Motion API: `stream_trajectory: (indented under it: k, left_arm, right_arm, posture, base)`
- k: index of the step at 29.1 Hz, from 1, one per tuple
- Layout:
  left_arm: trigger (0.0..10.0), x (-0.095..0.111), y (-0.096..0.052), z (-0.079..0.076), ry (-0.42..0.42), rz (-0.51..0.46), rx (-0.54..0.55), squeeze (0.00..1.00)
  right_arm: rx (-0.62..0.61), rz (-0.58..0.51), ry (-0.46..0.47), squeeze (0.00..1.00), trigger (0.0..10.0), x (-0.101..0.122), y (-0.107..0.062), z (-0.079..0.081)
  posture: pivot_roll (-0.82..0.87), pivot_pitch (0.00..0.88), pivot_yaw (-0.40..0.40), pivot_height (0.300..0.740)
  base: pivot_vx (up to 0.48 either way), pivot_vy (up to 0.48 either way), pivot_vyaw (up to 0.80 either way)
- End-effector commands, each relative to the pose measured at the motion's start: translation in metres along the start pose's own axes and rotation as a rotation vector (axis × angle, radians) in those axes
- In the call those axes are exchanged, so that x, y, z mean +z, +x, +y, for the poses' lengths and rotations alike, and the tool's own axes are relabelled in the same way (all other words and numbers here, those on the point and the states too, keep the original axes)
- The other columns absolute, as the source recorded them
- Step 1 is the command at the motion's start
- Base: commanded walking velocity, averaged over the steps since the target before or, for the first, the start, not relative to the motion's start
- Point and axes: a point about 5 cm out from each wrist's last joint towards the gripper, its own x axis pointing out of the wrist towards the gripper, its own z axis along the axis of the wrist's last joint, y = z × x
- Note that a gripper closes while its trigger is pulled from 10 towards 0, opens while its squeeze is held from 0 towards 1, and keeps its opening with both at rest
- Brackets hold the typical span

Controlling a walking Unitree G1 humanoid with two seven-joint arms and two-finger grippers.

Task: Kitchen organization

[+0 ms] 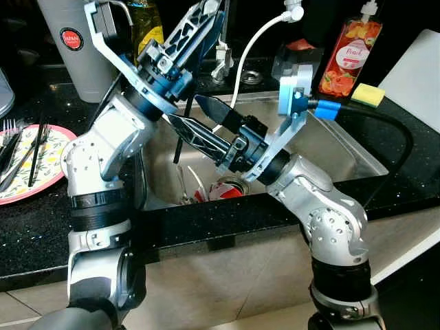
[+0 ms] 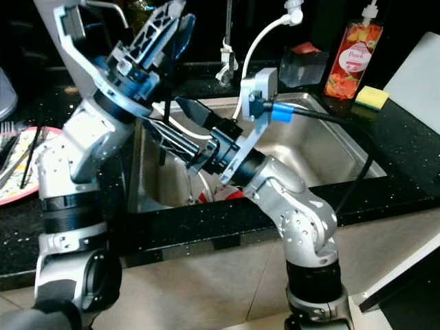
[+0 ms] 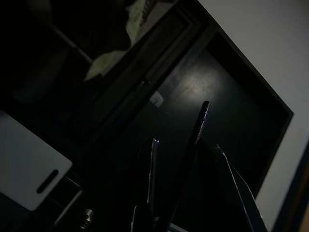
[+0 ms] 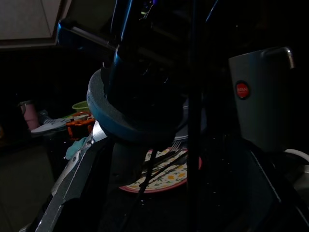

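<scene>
From the left eye, both arms cross above the steel sink (image 1: 344, 155) set into the black worktop (image 1: 41, 227). The right tool (image 1: 199, 117) reaches toward the robot's left over the basin with its two black fingers spread wide and a thin dark rod between them. The left tool (image 1: 199, 20) is raised high near the tap (image 1: 221, 58); the thin dark rod (image 1: 184, 127) hangs from about there down into the basin, but whether it is gripped I cannot tell. In the sink bottom lie dishes (image 1: 223, 189), red and white pieces partly hidden by the arm, probably what needs clearing. On the worktop to the robot's left sits a flowered plate (image 1: 48, 148) with forks (image 1: 10, 137) on it, behind it a grey jug (image 1: 72, 48); to the right stand a soap bottle (image 1: 350, 55) and a yellow sponge (image 1: 368, 94). The right eye shows the same crossing of arms and the right tool gaping. The left wrist view is dark: two thin fingers (image 3: 200, 125) stand narrowly apart against a dark panel. The right wrist view, dim, shows the plate and jug beyond the other arm. The dishes look hard, likely wet and slippery, and breakable; a rim would be the safest hold, taken singly.
</scene>
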Motion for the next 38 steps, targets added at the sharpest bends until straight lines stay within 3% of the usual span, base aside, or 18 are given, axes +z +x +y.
stream_trajectory:
  k: [1,11,12,13,14,15,24,27,30,34,35,36,37,38]
  left_arm:
    - [10.0,-0.004,0.005,-0.001,-0.023,0.022,-0.02,0.0]
    - [10.0,-0.001,0.009,-0.009,-0.023,0.03,-0.057,0.0]
    - [10.0,-0.001,0.01,-0.009,-0.021,0.029,-0.057,0.0]
    - [10.0,-0.001,0.01,-0.009,-0.021,0.029,-0.057,0.0]
    - [10.0,-0.001,0.01,-0.01,-0.02,0.029,-0.058,0.0]
    - [10.0,-0.001,0.01,-0.01,-0.019,0.031,-0.057,0.0]
    - [10.0,-0.001,0.011,-0.011,0.018,0.035,-0.034,0.0]
    - [10.0,-0.007,0.011,-0.009,0.081,0.076,0.015,0.0]
    - [10.0,-0.017,0.015,-0.005,0.196,0.137,0.096,0.0]
    - [10.0,-0.019,0.017,-0.004,0.264,0.131,0.115,0.0]
    - [10.0,-0.02,0.018,-0.002,0.27,0.126,0.129,1.0]
    - [10.0,-0.02,0.018,-0.002,0.27,0.126,0.129,1.0]
    - [10.0,-0.023,0.018,-0.001,0.272,0.131,0.127,1.0]
    - [10.0,-0.025,0.017,-0.001,0.268,0.141,0.123,1.0]
  right_arm:
    - [0.018,0.018,0.003,0.0,10.0,-0.002,0.0,0.004]
    - [-0.04,0.104,-0.053,0.0,10.0,-0.016,-0.002,-0.003]
    - [-0.054,0.111,-0.057,0.0,6.4,-0.017,-0.002,-0.004]
    - [-0.054,0.111,-0.057,0.0,6.4,-0.017,-0.002,-0.004]
    - [-0.072,0.115,-0.06,0.0,1.8,-0.018,-0.002,-0.007]
    - [-0.087,0.115,-0.059,0.0,0.0,-0.019,-0.002,-0.008]
    - [-0.129,0.096,-0.07,0.0,0.0,-0.016,-0.002,-0.014]
    - [-0.163,0.104,-0.092,0.0,0.0,-0.017,-0.002,-0.018]
    - [-0.202,0.103,-0.115,0.0,0.0,-0.018,-0.002,-0.022]
    - [-0.225,0.101,-0.127,0.0,0.0,-0.017,-0.001,-0.025]
    - [-0.24,0.107,-0.139,0.0,0.0,-0.017,-0.001,-0.026]
    - [-0.24,0.107,-0.139,0.0,0.0,-0.017,-0.001,-0.026]
    - [-0.251,0.11,-0.147,0.0,10.0,-0.017,-0.001,-0.028]
    - [-0.259,0.112,-0.153,0.0,10.0,-0.017,-0.001,-0.029]
  posture:
    - [0.02,0.0,-0.003,0.74]
    - [0.02,0.0,-0.003,0.74]
    - [0.02,0.0,-0.004,0.74]
    - [0.02,0.0,-0.004,0.74]
    - [0.02,0.0,-0.004,0.74]
    - [0.02,0.0,-0.004,0.74]
    - [0.02,0.0,-0.008,0.74]
    - [0.02,0.0,-0.009,0.74]
    - [0.02,0.0,-0.008,0.74]
    - [0.02,0.0,-0.009,0.74]
    - [0.02,0.0,-0.007,0.74]
    - [0.02,0.0,-0.007,0.74]
    - [0.02,0.0,-0.007,0.74]
    - [0.02,0.0,-0.007,0.74]
  base:
    - [0.0,0.0,0.0]
    - [0.0,0.0,0.0]
    - [0.0,0.0,0.0]
    - [0.0,0.0,0.0]
    - [0.0,0.0,0.0]
    - [0.0,0.0,0.0]
    - [0.0,0.0,0.0]
    - [0.0,0.0,0.0]
    - [0.0,0.0,0.0]
    - [0.0,0.0,0.0]
    - [0.0,0.0,0.0]
    - [0.0,0.0,0.0]
    - [0.0,0.0,0.0]
    - [0.0,0.0,0.0]
